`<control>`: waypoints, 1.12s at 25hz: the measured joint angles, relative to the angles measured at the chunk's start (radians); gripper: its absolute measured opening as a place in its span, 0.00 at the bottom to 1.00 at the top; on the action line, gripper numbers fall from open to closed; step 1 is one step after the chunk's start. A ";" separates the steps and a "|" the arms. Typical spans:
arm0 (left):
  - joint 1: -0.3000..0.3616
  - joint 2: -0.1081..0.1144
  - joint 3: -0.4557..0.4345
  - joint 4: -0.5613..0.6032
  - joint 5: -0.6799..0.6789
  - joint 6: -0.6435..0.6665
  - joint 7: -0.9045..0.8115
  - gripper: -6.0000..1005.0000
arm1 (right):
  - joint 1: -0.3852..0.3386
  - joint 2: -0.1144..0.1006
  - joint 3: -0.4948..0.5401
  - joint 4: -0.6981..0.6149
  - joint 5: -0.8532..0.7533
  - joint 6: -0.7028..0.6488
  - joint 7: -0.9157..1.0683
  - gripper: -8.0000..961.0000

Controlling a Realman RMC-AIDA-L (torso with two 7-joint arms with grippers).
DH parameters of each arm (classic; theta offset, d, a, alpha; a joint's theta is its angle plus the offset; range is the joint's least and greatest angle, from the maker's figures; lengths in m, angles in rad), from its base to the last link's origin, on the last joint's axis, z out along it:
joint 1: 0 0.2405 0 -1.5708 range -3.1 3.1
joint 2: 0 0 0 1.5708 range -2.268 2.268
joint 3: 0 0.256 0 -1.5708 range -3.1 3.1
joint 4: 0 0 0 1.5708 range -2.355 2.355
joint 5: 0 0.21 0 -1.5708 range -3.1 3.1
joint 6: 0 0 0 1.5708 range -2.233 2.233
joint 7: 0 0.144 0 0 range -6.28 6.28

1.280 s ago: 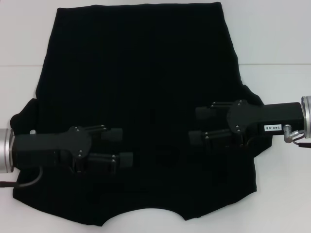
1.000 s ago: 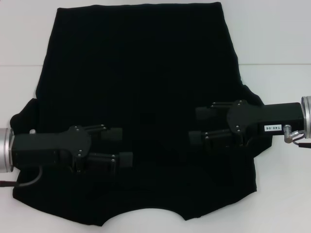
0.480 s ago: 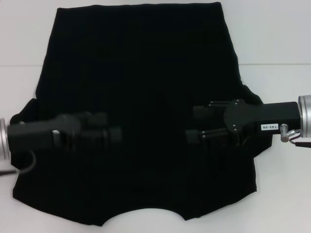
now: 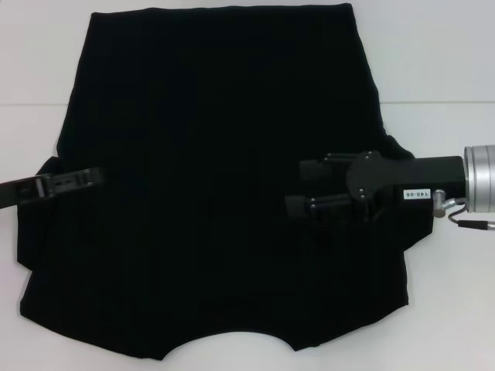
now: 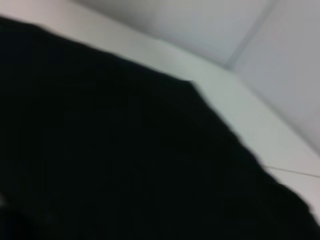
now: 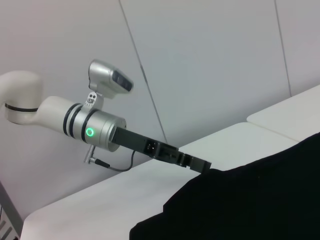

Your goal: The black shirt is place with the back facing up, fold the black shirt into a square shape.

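So the big plain black soft-fabric T-shirt [image 4: 224,185] is spread flat on my white surface [image 4: 441,54], neckline at the near edge, hem at the far edge, sleeves poking out on both sides. Nothing is folded yet as far as I can see, so I'd call this the very start of the first fold: getting my left hand to the left sleeve.

My right hand [image 4: 298,188] hangs over the shirt just inward of the right sleeve, pointing toward the middle, fingers apart with a moderate gap and nothing in them. My left hand [image 4: 91,177] is turned edge-on out at the left sleeve, so I can't tell if it's open or closed.

My guess for the next move: my left hand needs to get down onto the fabric at its own side and pinch one layer near the sleeve, then carry it inward. Risk is grabbing a bunch instead of a clean edge.

Views: the head camera gives the whole layout. The right wrist camera instead catches my left arm across the shirt's edge with a green light on its wrist. The left wrist camera only shows black cloth and a shirt corner [image 5: 192,82] against the surface.
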 joint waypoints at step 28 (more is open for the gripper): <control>0.019 0.007 -0.013 0.128 0.358 -0.039 -0.228 0.88 | 0.022 0.004 -0.001 0.024 0.018 0.039 0.007 0.92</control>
